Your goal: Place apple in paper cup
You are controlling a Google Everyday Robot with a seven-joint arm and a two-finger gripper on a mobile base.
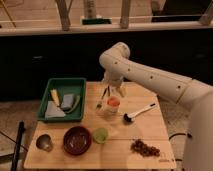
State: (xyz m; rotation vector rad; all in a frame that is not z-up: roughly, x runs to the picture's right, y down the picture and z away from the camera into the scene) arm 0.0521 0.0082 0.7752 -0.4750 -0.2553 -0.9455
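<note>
The red-orange apple (113, 101) sits in the mouth of the white paper cup (113, 108), which stands upright near the middle of the wooden table (120, 150). My gripper (113, 92) hangs just above the cup. Its dark fingers (106, 92) are spread open, with nothing between them, and stand clear of the apple. The white arm (150, 77) reaches in from the right.
A green tray (75, 82) with a yellow item and a grey sponge lies at the left. A fork (100, 102) lies left of the cup and a black-headed spoon (137, 113) to its right. Along the front stand a metal cup (44, 142), a brown bowl (77, 140), a light-green cup (100, 135) and a bunch of grapes (145, 148).
</note>
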